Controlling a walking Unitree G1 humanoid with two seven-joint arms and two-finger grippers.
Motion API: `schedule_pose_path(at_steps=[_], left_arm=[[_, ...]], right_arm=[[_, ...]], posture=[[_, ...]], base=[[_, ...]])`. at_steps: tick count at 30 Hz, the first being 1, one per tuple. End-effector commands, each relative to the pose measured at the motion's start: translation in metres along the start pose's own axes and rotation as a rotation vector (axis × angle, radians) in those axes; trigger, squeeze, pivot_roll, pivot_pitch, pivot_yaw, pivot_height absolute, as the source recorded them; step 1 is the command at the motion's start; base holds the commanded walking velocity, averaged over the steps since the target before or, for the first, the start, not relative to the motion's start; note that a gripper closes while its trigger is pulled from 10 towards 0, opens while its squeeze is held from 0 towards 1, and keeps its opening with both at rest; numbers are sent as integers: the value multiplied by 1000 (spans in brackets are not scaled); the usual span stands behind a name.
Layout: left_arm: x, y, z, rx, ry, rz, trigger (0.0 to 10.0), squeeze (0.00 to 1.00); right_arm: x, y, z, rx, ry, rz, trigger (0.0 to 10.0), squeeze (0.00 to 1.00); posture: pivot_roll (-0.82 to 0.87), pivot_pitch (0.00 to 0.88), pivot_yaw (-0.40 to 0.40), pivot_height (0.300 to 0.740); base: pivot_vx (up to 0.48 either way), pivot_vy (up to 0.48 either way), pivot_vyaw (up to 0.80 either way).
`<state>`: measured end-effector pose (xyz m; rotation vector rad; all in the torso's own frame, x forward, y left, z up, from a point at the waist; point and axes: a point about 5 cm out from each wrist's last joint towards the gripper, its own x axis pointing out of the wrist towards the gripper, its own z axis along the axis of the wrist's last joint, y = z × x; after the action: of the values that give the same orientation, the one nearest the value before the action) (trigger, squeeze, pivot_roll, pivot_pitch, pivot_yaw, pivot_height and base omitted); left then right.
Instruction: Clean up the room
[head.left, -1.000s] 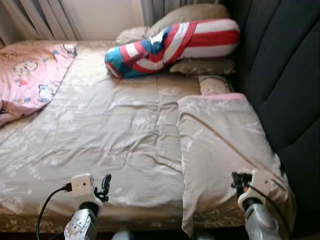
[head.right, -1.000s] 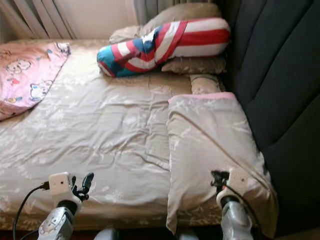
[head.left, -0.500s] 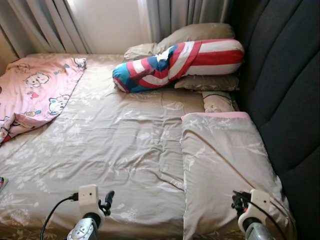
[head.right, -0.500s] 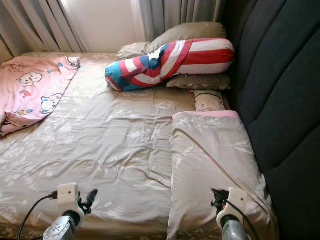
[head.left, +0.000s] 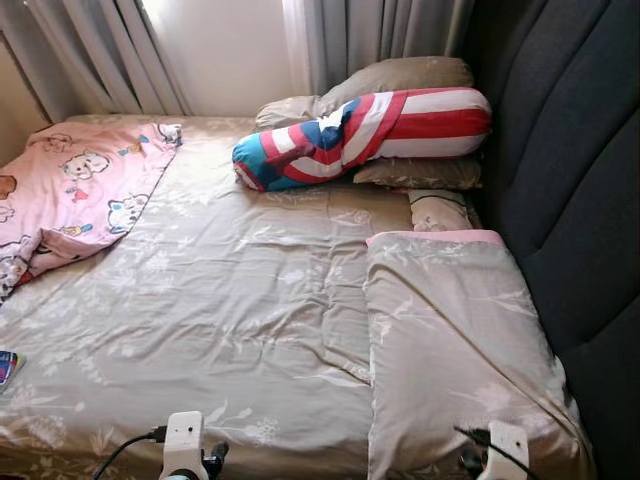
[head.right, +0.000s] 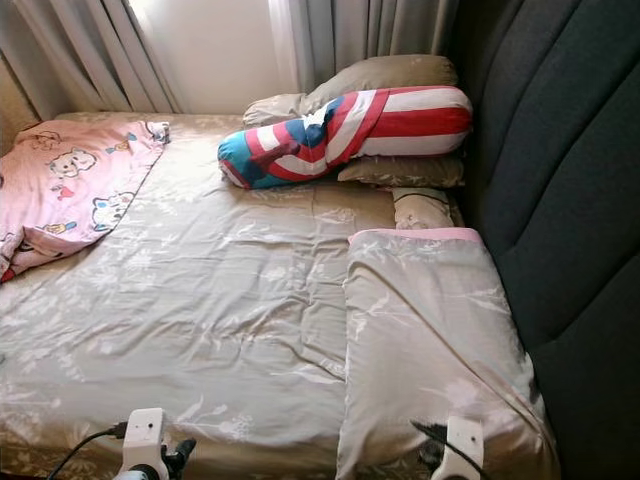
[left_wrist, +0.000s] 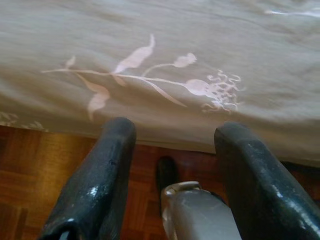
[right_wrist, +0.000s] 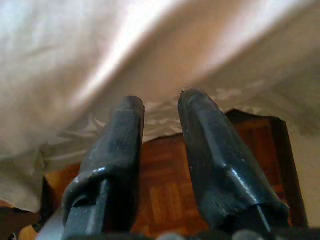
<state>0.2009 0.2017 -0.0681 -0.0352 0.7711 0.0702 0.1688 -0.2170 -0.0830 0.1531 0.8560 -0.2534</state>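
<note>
Left eye view shows, from left to right, a pink cartoon blanket (head.left: 75, 190) on the far left part of the bed (head.left: 230, 300), then a small colourful object (head.left: 7, 366) at the bed's left edge, which the right eye view does not include. In the middle the beige sheet lies wrinkled. At the head, a striped red, white and blue bolster (head.left: 365, 135) rests on beige pillows (head.left: 400, 80), beside the dark headboard (head.left: 570, 180). A folded beige quilt (head.left: 450, 350) lies on the right side.

Left wrist view shows the left tool (left_wrist: 172, 165) with fingers wide apart, at the bed's edge above wooden floor (left_wrist: 30, 165). Right wrist view shows the right tool (right_wrist: 160, 150) narrowly open, empty, above the quilt's hanging edge.
</note>
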Motion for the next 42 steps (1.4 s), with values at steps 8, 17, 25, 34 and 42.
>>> schedule_pose_path(at_steps=[8, 17, 25, 34, 42], left_arm=[[-3, 5, -12, 8, 42, 19, 10000, 0], [-3, 4, -11, 12, 42, 31, 10000, 0], [-1, 3, -6, 20, 38, 29, 10000, 0], [-1, 4, -5, 6, 40, 41, 10000, 0], [-3, 9, -10, 45, 37, 39, 10000, 208]], right_arm=[[-1, 2, -4, -20, 20, 16, 10000, 1000], [1, 14, -3, -123, 34, 78, 10000, 1000], [0, 13, -7, -114, 54, 63, 10000, 0], [-1, 17, -11, -155, 67, 86, 10000, 0], [-1, 18, -11, -161, 69, 88, 10000, 0]], posture=[[-48, 90, 3, 740], [-43, 91, 1, 740], [-40, 89, 7, 740], [-38, 86, 7, 740], [-36, 84, 4, 740]], base=[[0, 0, 0], [0, 0, 0], [0, 0, 0], [0, 0, 0], [0, 0, 0]])
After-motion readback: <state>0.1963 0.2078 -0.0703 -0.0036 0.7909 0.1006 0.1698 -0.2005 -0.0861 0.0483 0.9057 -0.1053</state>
